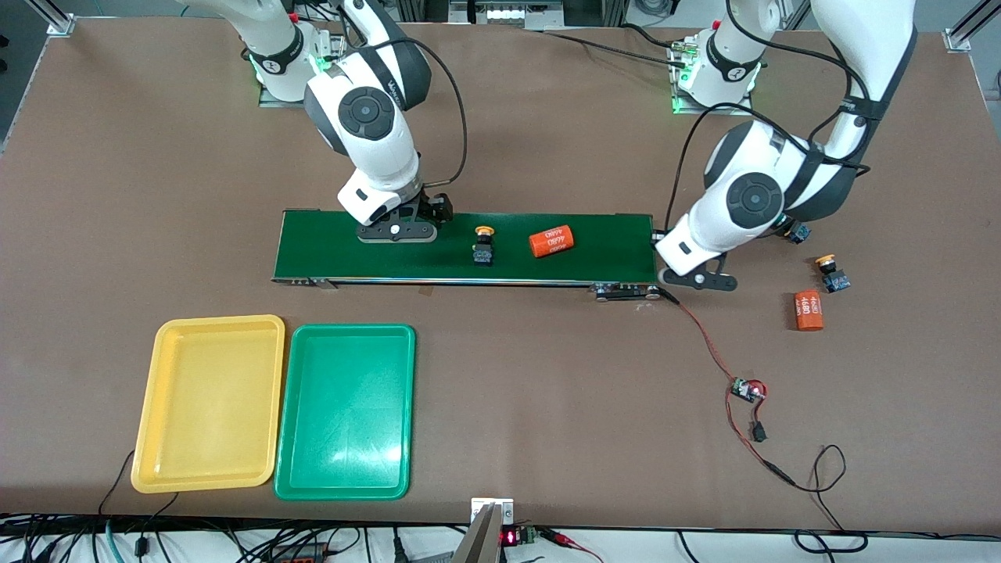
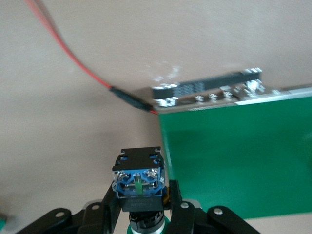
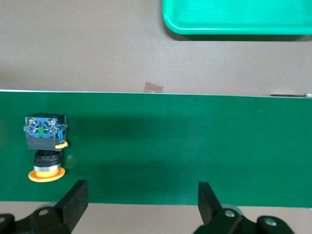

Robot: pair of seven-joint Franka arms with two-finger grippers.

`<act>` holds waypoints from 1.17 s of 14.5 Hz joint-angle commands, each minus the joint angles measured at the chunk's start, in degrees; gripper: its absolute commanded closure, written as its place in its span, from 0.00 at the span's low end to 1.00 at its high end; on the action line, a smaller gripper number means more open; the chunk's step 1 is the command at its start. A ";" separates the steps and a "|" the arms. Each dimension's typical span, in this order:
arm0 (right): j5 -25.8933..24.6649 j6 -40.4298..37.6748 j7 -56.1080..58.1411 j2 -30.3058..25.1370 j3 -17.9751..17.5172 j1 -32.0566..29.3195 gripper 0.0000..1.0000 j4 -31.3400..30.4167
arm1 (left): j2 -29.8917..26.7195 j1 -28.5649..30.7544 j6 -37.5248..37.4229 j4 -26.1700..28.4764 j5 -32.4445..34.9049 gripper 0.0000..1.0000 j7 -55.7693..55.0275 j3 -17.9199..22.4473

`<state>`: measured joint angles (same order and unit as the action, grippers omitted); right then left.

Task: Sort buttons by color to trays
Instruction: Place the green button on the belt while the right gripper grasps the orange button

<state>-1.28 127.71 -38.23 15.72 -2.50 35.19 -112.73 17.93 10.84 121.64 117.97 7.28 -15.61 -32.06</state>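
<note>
Two trays (image 1: 344,413) wait empty while the left gripper (image 2: 141,207), clamped on a button (image 2: 138,180), hangs just off the belt's (image 1: 461,249) end; right gripper (image 3: 141,200) gapes over the belt beside a yellow button (image 3: 46,146).

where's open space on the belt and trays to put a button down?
Both the yellow tray and green tray lie bare. The conveyor belt is free between the orange cylinder and the left arm's end. It is crowded mid-belt: yellow-capped button beside the cylinder, open right gripper over the right arm's end.
</note>
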 commanded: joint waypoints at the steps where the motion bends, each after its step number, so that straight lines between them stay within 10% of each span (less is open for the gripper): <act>1: 0.75 -0.09 -3.07 0.80 0.21 0.58 0.00 1.37 | 0.79 -3.00 -0.79 -0.89 -2.62 1.00 6.81 0.07; 7: 1.80 -0.36 -7.12 2.20 0.21 1.02 0.00 2.60 | 3.77 -6.70 3.68 -0.81 -2.80 0.94 6.30 0.15; 8: 1.72 -0.18 -7.21 2.90 0.30 0.93 0.00 2.61 | 4.30 -6.97 4.82 -0.81 -2.53 0.80 6.38 0.15; 10: 1.72 -0.18 -7.21 3.96 0.30 1.11 0.00 3.48 | 4.31 -6.97 6.24 -0.72 -2.27 0.00 6.38 0.15; 17: 1.19 0.08 -7.03 5.81 0.21 1.46 0.00 4.98 | -5.89 -0.14 -3.93 -0.46 -7.72 0.00 6.91 2.43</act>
<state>-0.21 127.76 -44.51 20.41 -2.50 36.11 -109.23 15.76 6.06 121.93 116.14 1.58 -10.87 -31.19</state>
